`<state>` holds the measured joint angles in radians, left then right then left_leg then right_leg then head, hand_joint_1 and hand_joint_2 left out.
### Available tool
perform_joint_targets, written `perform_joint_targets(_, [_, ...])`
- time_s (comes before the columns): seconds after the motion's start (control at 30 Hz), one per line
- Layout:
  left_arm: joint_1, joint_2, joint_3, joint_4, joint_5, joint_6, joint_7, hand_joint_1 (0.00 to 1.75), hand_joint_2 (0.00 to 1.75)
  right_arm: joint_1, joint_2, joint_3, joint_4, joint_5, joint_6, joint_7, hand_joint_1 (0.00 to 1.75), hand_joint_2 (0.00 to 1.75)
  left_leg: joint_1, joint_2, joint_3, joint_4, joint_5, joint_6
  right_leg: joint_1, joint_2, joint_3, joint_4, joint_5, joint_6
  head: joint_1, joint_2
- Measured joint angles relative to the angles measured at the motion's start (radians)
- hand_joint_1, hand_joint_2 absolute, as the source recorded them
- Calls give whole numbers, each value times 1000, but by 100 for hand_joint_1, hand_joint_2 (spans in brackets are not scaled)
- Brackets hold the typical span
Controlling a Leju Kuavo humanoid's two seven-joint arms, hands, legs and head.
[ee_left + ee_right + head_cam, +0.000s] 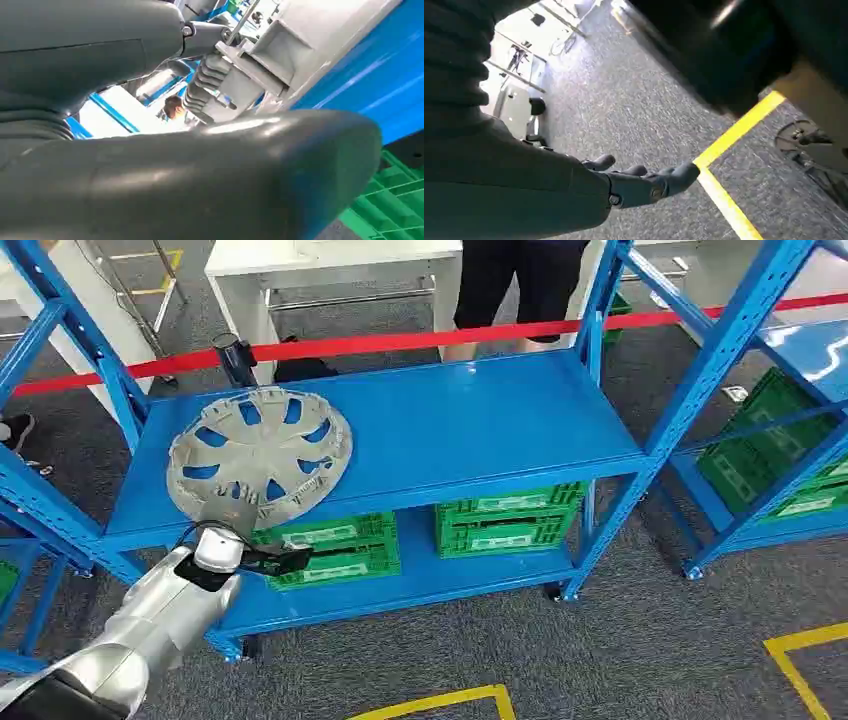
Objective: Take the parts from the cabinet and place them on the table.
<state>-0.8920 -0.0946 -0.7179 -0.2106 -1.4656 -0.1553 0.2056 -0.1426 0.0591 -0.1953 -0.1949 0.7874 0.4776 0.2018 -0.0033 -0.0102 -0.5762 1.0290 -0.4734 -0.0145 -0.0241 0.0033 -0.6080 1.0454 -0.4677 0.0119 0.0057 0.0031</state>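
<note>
Grey plastic wheel cover (pixel 259 456) lay on blue metal shelf (pixel 450 430), not yet lifted. My left hand (pixel 262 560) gripped its near rim; right hand (pixel 644 182) hung released. Transfer to desk outstanding.

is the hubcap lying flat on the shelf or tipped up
Tipped. The hubcap has its near edge off the blue shelf, gripped by the left hand; its far edge seems to rest on the shelf.

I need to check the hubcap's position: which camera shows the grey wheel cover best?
The head view: the whole wheel cover lies on the blue shelf. The left wrist view shows just a close grey piece; the right wrist view faces floor.
</note>
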Motion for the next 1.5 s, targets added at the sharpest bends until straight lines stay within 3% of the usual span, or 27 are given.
perform_joint_targets(0.07, [0, 0, 0, 0, -1, 0, 0, 0, 0, 0, 0, 0, 0, 3, 0, 0, 0, 175, 3, 0, 2, -6, 2, -14, 3, 0, 0, -3, 3, -15, 1, 0])
perform_joint_targets(0.1, [0, 1, 0, 0, -2, 0, 0, 0, 0, 0, 0, 0, 0, 3, 0, 0, 0, 175, 6, 1, -4, 2, -4, -21, -3, -2, 4, -9, 8, -24, 1, 0])
perform_joint_targets(0.13, [0, 3, 0, 0, -2, -1, 0, 0, 0, -1, -1, 0, 0, 4, 0, 0, 0, 175, 6, 4, -18, 32, -27, -26, -4, -1, 5, -9, 7, -28, -3, 0])
perform_joint_targets(0.23, [6, 4, 0, 1, -4, -1, -2, 0, 0, 1, 0, 0, 0, 4, 0, 0, 0, 175, 10, 5, -128, 254, -130, -38, -3, -2, 2, -9, 7, -35, -5, 0])
perform_joint_targets(0.27, [8, 4, 0, 2, -4, -1, -2, 0, 0, 2, -1, 0, 0, 4, 0, 0, 0, 175, 10, 5, -155, 304, -136, -40, -3, -2, 2, -9, 6, -35, -5, 0])
perform_joint_targets(0.3, [8, 5, 0, 2, -4, -1, -2, 0, 0, 2, -1, 0, 0, 4, 0, 0, 0, 175, 12, 5, -154, 298, -118, -40, -3, -1, 4, -9, 6, -34, -5, 0])
perform_joint_targets(0.33, [7, 5, 0, 2, -4, -1, -2, 0, 0, 2, -1, 0, 0, 4, 0, 0, 0, 175, 13, 5, -133, 251, -82, -38, -4, 0, 5, -9, 6, -34, -5, 0])
perform_joint_targets(0.4, [5, 5, 0, 0, -4, -1, -3, 0, 0, 2, 0, 0, 0, 4, 0, 0, 0, 175, 13, 5, -43, 67, 9, -33, -6, 1, 11, -9, 3, -29, -5, 0])
perform_joint_targets(0.43, [4, 5, 0, 0, -4, 0, -5, 0, 0, 1, -1, 0, 0, 4, 0, 0, 0, 175, 12, 5, -15, -1, 9, -30, -4, 1, 11, -8, 2, -23, -5, 0])
perform_joint_targets(0.57, [1, 3, 0, -2, -4, 0, -5, 0, 0, 0, -1, 0, 0, 4, 0, 0, 0, 175, 2, 3, -10, -3, 12, -1, -4, 4, 13, -19, 9, 8, -4, 0])
perform_joint_targets(0.6, [0, 2, 0, -3, -4, 0, -6, 0, 0, 0, -1, 0, 0, 4, 0, 0, 0, 175, 10, 5, -3, -16, 21, 11, -5, 4, 14, -18, 6, 15, -3, 0])
perform_joint_targets(0.63, [-1, -2, 0, -4, -4, -2, -9, 0, 0, 0, -1, 0, 0, 5, 0, 0, 0, 175, 10, 6, -1, -20, 23, 16, -5, 1, 7, 3, -9, 16, -3, 0])
perform_joint_targets(0.73, [-1, -2, 0, -3, -8, -15, -20, 0, 0, -1, -1, 0, 0, 5, 0, 0, 0, 175, 6, 9, -6, -19, 20, 29, -2, 0, -97, 211, -111, 18, -3, 0])
perform_joint_targets(0.77, [0, -2, 0, -3, -10, -17, -22, 0, 0, -1, -1, -1, 0, 5, 1, 0, 0, 175, 4, 9, -6, -18, 19, 30, 0, 0, -127, 272, -126, 17, -3, 0])
perform_joint_targets(0.8, [0, -2, 0, -3, -10, -18, -22, 0, 0, -1, -1, -1, 0, 5, 2, 0, 0, 175, 3, 9, -5, -16, 18, 30, 1, 0, -134, 282, -115, 16, -3, 0])
perform_joint_targets(0.83, [0, -2, 0, -3, -10, -19, -22, 0, 0, -1, -1, -1, 0, 6, 2, 0, 0, 175, 3, 8, -3, -14, 17, 30, 2, 0, -115, 244, -84, 14, -3, 0])
perform_joint_targets(0.9, [-1, -3, 0, -3, -10, -19, -19, 0, 0, 0, -1, -1, 0, 8, 2, 0, 0, 175, 3, 7, -1, -7, 12, 25, 2, -1, -31, 77, 0, 8, -3, 0])
perform_joint_targets(0.93, [-1, -3, 0, -4, -10, -19, -18, 0, 0, 0, -1, -1, 0, 9, 2, 0, 0, 175, 3, 7, -2, -2, 10, 21, 2, -3, 3, 2, 11, 3, -3, 0])
perform_joint_targets(0.97, [-1, -2, 0, -4, -10, -19, -13, 0, 0, -2, -1, -1, 0, 9, 0, 0, 0, 175, -5, 5, -7, 4, 5, 13, 9, -4, 6, -6, 0, -1, -3, 0])
perform_joint_targets(1.0, [-3, -1, 0, -4, -10, -16, -12, 0, 0, -2, -1, -1, 0, 9, 0, -2, 0, 175, -4, 4, -7, 1, 5, 9, 7, -2, 6, -6, 2, -5, -3, 0])
perform_joint_targets(1.03, [-2, 0, 0, -3, -10, -13, -13, 0, 0, 0, 0, -1, 0, 9, 0, -1, 0, 175, -6, 4, -8, 4, 0, 12, 5, -3, 8, -10, 4, -3, -3, 0])
perform_joint_targets(1.07, [-1, 1, 0, -3, -10, -13, -13, 0, 0, 0, -1, -1, 0, 10, 0, -1, 0, 175, -6, 3, -9, 1, -2, 31, 6, -3, 9, -9, 3, -3, -4, 0])
perform_joint_targets(1.27, [-1, 4, 0, 1, -10, -13, -18, 0, 0, 0, 0, -3, 0, 11, 0, -2, 0, 175, -5, 3, 7, -14, 9, 7, 9, -2, 12, -9, 0, -13, -4, 0])
perform_joint_targets(1.5, [-1, 3, 0, 1, -10, -13, -18, 0, 0, 0, 0, -10, 0, 11, 0, -3, 0, 175, -5, 3, 9, -16, 8, -1, 9, -2, 14, -9, -1, -16, -3, 0])
